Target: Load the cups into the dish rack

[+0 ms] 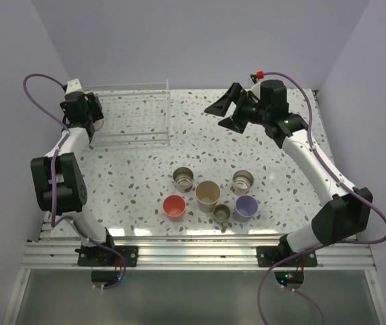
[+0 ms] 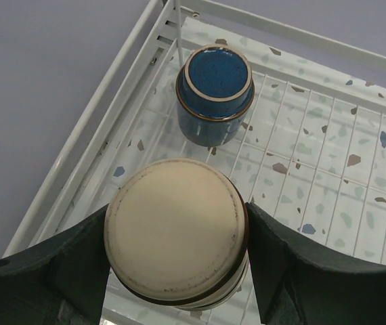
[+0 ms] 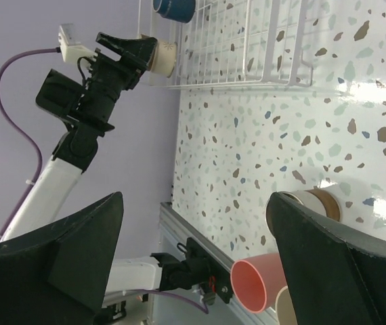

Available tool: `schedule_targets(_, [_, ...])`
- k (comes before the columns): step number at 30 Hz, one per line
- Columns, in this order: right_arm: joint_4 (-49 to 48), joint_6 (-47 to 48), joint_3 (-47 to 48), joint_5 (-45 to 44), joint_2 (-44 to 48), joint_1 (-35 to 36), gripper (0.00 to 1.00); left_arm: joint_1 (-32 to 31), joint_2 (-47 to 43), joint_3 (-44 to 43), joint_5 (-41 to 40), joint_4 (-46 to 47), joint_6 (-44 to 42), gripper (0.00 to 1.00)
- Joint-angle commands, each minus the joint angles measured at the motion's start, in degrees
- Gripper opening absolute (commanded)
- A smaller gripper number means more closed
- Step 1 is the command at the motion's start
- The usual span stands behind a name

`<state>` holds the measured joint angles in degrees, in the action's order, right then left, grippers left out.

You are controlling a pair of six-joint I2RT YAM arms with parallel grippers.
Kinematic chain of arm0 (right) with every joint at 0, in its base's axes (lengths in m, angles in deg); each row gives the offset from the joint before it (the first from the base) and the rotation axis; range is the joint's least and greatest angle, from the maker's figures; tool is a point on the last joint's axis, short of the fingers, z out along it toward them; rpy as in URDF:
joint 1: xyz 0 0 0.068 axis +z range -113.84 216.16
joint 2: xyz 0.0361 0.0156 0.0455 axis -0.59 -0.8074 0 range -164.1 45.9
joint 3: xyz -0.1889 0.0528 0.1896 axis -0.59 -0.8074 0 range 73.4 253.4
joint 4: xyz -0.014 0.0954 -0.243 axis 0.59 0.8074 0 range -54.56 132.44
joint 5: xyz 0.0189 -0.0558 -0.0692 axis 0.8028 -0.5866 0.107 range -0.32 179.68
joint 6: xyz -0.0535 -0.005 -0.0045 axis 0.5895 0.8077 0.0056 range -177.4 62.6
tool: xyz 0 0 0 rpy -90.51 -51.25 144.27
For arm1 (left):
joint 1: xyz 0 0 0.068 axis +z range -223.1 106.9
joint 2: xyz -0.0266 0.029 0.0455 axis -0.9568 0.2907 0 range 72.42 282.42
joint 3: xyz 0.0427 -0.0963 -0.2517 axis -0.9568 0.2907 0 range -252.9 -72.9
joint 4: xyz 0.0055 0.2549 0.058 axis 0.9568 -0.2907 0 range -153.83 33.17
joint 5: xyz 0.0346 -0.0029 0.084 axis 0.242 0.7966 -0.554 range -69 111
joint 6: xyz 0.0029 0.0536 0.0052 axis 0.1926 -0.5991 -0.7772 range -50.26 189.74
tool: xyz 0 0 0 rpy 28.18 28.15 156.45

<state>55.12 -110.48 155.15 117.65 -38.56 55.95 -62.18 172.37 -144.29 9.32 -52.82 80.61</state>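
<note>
**Left arm has a cream cup at the rack, one cup already racked, six on the table**

- Nearest the bases, six cups stand mouth-up in a loose cluster on the speckled table (image 1: pixel 132 176).
  - Front row: red cup (image 1: pixel 174 206) on the left, small olive cup (image 1: pixel 222 214) in the middle, lavender cup (image 1: pixel 246 206) on the right.
  - Behind them: beige cup (image 1: pixel 207 194) in the centre, just beside the olive one.
  - Further back: brown cup (image 1: pixel 183 178) on the left and grey-metallic cup (image 1: pixel 242 180) on the right.
- The right gripper (image 1: pixel 223 115) hangs in the air past the cluster, towards the far right. Its jaws are spread wide with nothing between them.
- The dish rack (image 1: pixel 129 115) sits at the far left of the table, well apart from the cluster.
- The left gripper (image 1: pixel 93 126) is at the rack's left end, clamped on a cream cup (image 2: pixel 176 227).
  - The cup is turned bottom-up, with one finger on each side of its wall.
  - It is over the rack's wire floor, just inside the left rail.
  - I can't tell whether its rim touches the wires.
- Beyond it, a dark blue cup (image 2: pixel 215 91) stands upside down on the rack floor, near the corner and close to the same rail. The two cups are near each other but not touching.
</note>
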Motion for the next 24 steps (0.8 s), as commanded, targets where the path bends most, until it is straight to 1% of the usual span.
schedule_targets(1, [0.3, 2.3, 2.3, -0.5, -0.3, -0.5, 0.92, 1.1, 1.0, 1.8, -2.5, 9.8, -2.2, 0.00])
schedule_targets(6, [0.3, 2.4, 1.6, -0.4, -0.4, -1.2, 0.91, 1.8, 1.9, 5.2, -2.9, 17.2, -2.1, 0.00])
schedule_targets(9, [0.4, 2.5, 1.4, -0.3, -0.7, -1.2, 0.91, 2.0, 2.8, 6.1, -2.6, 19.5, -2.3, 0.00])
schedule_targets(12, [0.4, 2.8, 1.2, -0.3, -0.9, -1.2, 0.91, 2.1, 3.9, 6.3, -2.9, 19.9, -2.3, 0.00])
schedule_targets(14, [0.5, 3.2, 1.2, -0.2, -1.0, -1.2, 0.91, 2.1, 4.3, 7.1, -2.6, 20.6, -2.1, 0.02])
schedule_targets(17, [0.9, 3.6, 1.0, -0.4, -1.3, -1.2, 0.90, 2.2, 4.2, 8.5, -1.4, 22.2, -2.1, 0.07])
schedule_targets(18, [0.9, 3.7, 1.1, -0.3, -1.4, -1.2, 0.90, 2.3, 4.2, 8.7, -1.2, 22.9, -2.2, 0.12])
schedule_targets(19, [0.9, 3.9, 1.2, -0.4, -1.5, -1.3, 0.90, 2.3, 4.1, 9.0, -1.1, 23.1, -2.1, 0.14])
schedule_targets(22, [1.0, 4.2, 1.6, -0.4, -1.8, -1.2, 0.90, 2.4, 4.0, 9.8, -0.9, 23.8, -1.9, 0.23])
schedule_targets(23, [1.0, 4.3, 1.6, -0.4, -1.8, -1.2, 0.90, 2.4, 4.0, 9.9, -0.7, 23.8, -1.9, 0.31])
schedule_targets(24, [1.1, 4.3, 1.7, -0.4, -1.8, -1.3, 0.90, 2.5, 4.0, 10.0, -0.6, 23.8, -1.7, 0.36])
